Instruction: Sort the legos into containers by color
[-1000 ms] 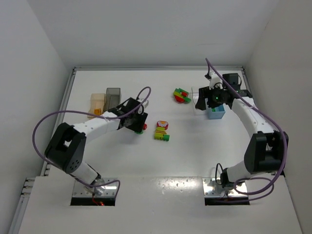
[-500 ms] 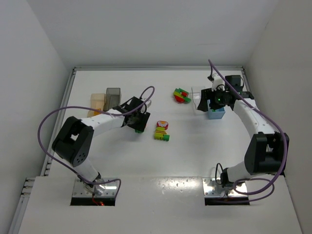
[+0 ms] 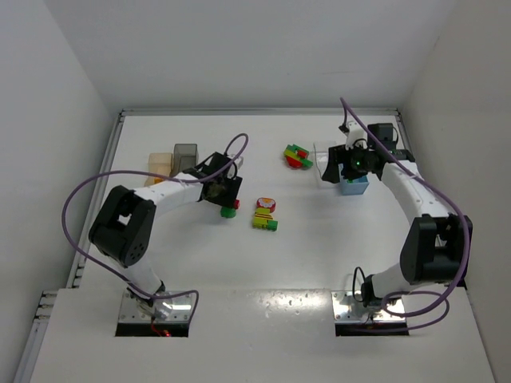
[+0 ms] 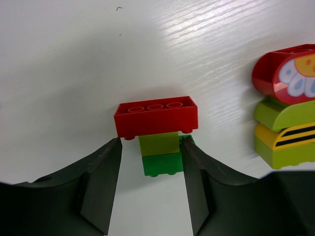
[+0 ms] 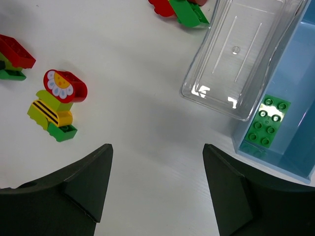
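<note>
A small lego cluster (image 4: 156,129), a red brick on lime and dark green ones, lies on the table between the fingers of my left gripper (image 4: 151,142). The right finger touches the green brick and a gap shows on the left, so the jaws are open. From above, that cluster (image 3: 229,209) sits just past the left gripper (image 3: 224,199). My right gripper (image 5: 156,147) hangs open and empty over bare table beside the clear bin (image 5: 241,54) and the light blue bin (image 5: 295,98), which holds a green brick (image 5: 268,120). The orange bin (image 3: 160,166) and grey bin (image 3: 184,155) stand at the left.
A flower-and-bee lego stack (image 3: 265,214) lies mid-table, right of the left gripper. A red, green and yellow cluster (image 3: 298,155) sits just left of the clear bin (image 3: 323,163). The blue bin (image 3: 354,185) lies under the right wrist. White walls enclose the table.
The left arm's gripper drew back a little, uncovering the red-and-green cluster. The right gripper shifted slightly right, then stayed still.
</note>
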`<state>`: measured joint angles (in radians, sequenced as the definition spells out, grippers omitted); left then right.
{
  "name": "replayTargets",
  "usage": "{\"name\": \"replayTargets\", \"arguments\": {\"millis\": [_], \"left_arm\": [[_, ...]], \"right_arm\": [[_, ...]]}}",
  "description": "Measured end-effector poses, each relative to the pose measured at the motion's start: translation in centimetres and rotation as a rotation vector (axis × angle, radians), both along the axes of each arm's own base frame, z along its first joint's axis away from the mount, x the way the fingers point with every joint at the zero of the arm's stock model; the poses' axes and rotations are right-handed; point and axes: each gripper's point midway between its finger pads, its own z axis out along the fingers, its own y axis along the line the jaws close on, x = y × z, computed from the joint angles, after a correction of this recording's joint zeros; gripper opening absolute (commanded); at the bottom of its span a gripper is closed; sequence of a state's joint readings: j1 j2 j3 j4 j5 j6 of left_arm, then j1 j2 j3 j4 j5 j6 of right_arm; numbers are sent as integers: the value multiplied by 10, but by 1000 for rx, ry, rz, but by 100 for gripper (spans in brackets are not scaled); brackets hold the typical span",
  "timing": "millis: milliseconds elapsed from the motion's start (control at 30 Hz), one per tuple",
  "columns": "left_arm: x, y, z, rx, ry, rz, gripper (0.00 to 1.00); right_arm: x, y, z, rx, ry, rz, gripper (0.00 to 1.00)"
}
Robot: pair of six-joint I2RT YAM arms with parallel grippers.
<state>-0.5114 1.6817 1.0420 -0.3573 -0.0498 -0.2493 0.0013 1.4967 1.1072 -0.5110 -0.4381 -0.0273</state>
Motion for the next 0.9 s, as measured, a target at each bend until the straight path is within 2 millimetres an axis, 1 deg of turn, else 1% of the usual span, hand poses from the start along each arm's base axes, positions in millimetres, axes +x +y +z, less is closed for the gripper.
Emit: {"name": "replayTargets", "arguments": {"millis": [33,100,233,300,400,733,900], "left_arm": [[0,1,-2,2,5,3,56],[1,2,-5,5,11,6,52],[4,0,-4,2,10,10,51],[5,0,-5,1,12,11,47],[6,-2,-5,-4,14,16,47],[0,-2,-15,2,41,20,47],[0,-3,-17,-2,33,26,47]], "right_arm": [[0,0,-1,1,3,1,74],[0,0,-3,2,10,2,74],[0,1,-3,6,11,5,74],[0,1,-3,6,10,5,74],[0,1,-3,6,11,5,74],[0,1,-7,6,21,5,74],[0,1,-7,6,23,5,74]]}}
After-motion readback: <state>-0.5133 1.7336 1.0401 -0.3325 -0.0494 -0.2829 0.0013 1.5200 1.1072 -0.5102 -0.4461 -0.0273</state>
